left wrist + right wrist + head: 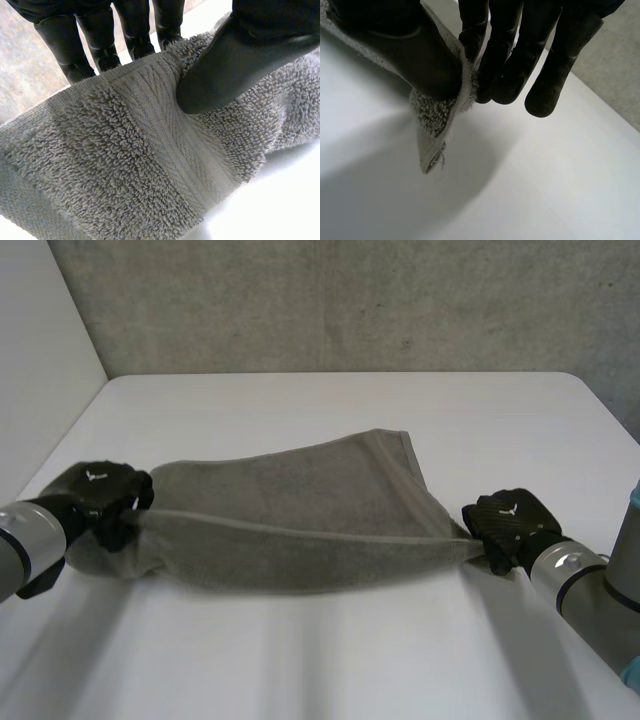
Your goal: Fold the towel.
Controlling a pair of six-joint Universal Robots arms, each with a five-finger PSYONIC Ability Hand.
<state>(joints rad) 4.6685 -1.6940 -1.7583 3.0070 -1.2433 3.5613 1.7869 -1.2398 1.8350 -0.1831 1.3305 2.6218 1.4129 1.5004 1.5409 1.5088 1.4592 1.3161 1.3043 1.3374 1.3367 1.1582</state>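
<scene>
Head view: left hand [98, 492], right hand [512, 522] pinch towel [300, 505] ends; grey wall [350, 300] behind table [350, 660].

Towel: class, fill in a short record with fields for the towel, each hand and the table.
towel: grey, stretched between both hands
left hand: pinches the towel's left end between thumb and fingers
right hand: pinches the towel's right corner
table: white

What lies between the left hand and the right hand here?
The towel spans it, pinched by left hand and right hand, in the head view.
</scene>
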